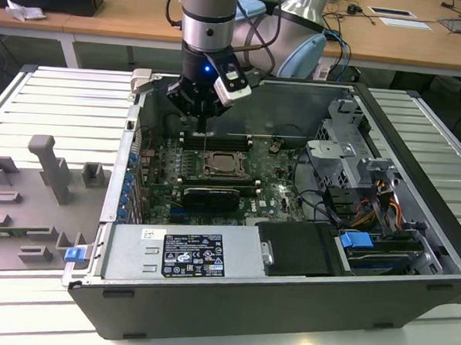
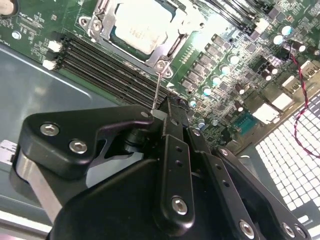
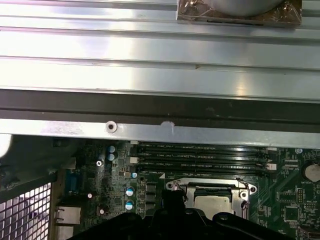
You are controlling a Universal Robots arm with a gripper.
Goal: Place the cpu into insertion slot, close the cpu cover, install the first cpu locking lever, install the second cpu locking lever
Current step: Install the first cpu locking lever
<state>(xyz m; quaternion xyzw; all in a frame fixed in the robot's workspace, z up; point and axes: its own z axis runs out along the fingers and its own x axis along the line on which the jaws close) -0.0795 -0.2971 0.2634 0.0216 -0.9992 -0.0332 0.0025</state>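
- Hanging over the open computer case (image 1: 413, 228) in the exterior view: the black gripper (image 1: 203, 115), above the back part of the green board (image 1: 276, 192).
- Pinching a thin wire lever (image 2: 157, 90) between closed fingers (image 2: 170, 120) in the second wrist view; lever running from the fingertips to the corner of the socket frame.
- Sitting in the insertion slot (image 2: 102, 27): the cpu (image 2: 137, 25), a flat square chip with a pale silver-beige top, also showing in the first wrist view (image 3: 212, 204) and the exterior view (image 1: 220, 164).
- Lying flat around the chip: the cpu cover (image 2: 172, 42), a thin silver frame with a square window.
- Running beside the socket: long black memory slots (image 2: 110, 67).
- Resting on a ribbed metal table (image 1: 56, 101): the case, with grey blocks (image 1: 49, 171) toward the exterior view's left.
- Standing behind: wooden desks (image 1: 138, 17) with cables.
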